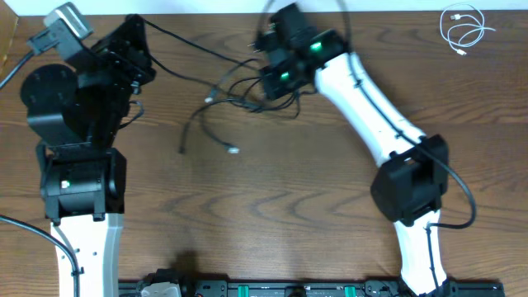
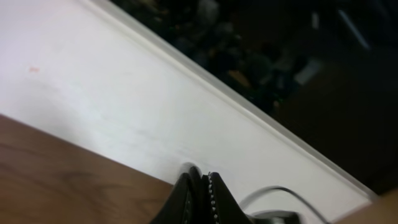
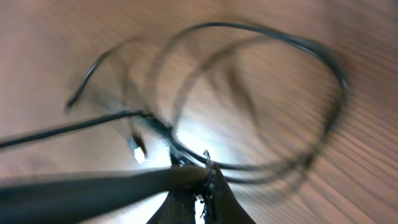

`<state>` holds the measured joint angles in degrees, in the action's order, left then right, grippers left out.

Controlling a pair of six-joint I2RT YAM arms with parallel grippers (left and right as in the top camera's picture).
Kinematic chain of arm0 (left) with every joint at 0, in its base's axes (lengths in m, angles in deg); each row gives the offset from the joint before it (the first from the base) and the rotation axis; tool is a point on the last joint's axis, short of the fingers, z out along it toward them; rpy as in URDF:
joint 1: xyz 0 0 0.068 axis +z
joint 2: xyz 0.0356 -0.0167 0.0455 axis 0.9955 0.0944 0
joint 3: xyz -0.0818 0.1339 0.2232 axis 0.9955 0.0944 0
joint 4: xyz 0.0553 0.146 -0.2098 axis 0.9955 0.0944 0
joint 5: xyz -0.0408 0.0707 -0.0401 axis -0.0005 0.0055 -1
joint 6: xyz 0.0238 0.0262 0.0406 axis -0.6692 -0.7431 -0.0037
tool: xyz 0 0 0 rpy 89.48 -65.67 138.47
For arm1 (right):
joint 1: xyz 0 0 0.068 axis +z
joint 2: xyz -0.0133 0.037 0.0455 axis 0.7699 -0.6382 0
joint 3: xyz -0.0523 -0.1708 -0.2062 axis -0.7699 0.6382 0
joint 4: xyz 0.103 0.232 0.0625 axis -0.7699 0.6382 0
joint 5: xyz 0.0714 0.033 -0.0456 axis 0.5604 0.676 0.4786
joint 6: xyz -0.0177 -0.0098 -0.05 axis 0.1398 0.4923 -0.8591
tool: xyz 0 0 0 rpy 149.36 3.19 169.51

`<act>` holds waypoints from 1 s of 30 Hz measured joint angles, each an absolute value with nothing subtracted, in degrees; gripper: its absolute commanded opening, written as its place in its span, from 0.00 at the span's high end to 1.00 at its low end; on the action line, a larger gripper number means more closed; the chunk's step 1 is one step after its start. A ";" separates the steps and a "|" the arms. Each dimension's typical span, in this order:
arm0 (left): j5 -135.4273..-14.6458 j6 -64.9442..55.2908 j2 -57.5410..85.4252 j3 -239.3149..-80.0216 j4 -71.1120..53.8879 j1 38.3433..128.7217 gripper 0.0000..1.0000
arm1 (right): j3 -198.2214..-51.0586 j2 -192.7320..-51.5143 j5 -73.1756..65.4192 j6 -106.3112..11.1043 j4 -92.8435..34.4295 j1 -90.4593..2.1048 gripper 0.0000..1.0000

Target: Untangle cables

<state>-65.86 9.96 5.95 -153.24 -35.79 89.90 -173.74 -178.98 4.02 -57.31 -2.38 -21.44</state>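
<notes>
Two black cables (image 1: 235, 87) lie tangled in loops at the table's far middle, with loose plug ends in front (image 1: 233, 150). My right gripper (image 1: 264, 82) sits over the tangle, shut on a black cable; the right wrist view shows the loops (image 3: 261, 93) just beyond its jaws (image 3: 205, 171). My left gripper (image 1: 139, 29) is at the far left edge, raised and shut on a black cable (image 1: 186, 45) that runs to the tangle. Its jaws (image 2: 202, 183) point at the white wall. The white cable (image 1: 460, 29) lies coiled apart at the far right corner.
The left arm's base (image 1: 78, 181) stands at the front left and the right arm's base (image 1: 412, 186) at the front right. A black rail (image 1: 313, 289) runs along the table's front edge. A white wall (image 2: 124, 93) borders the far side.
</notes>
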 measured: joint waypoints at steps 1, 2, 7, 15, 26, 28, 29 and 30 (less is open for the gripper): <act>-65.92 9.92 5.95 -153.24 -35.09 90.82 0.93 | -173.76 -178.83 3.28 -56.59 -1.81 -22.53 0.99; -65.99 9.85 5.95 -153.24 -34.26 91.50 0.93 | -173.76 -178.68 2.78 -56.04 -1.59 -23.64 0.99; -66.34 7.64 5.98 -153.20 -28.95 95.15 0.93 | -173.74 -177.41 3.78 -56.89 -1.96 -25.94 0.99; -64.83 0.26 5.95 -153.20 -21.47 98.14 0.93 | -173.52 -167.29 4.85 -57.59 -6.46 -31.69 0.99; -56.00 -5.34 6.26 -153.20 -15.38 99.52 0.92 | -173.70 -148.62 8.13 -57.29 -5.79 -46.20 0.99; -55.91 -5.54 6.89 -153.20 -14.92 99.54 0.93 | -173.70 -148.41 8.90 -57.29 -4.96 -46.85 0.99; -56.33 -5.58 7.33 -153.20 -14.72 99.54 0.93 | -173.70 -148.49 9.44 -57.29 -4.37 -46.99 0.99; -56.68 -5.60 7.83 -153.20 -14.72 99.54 0.93 | -173.70 -148.76 9.97 -57.24 -3.75 -47.05 0.99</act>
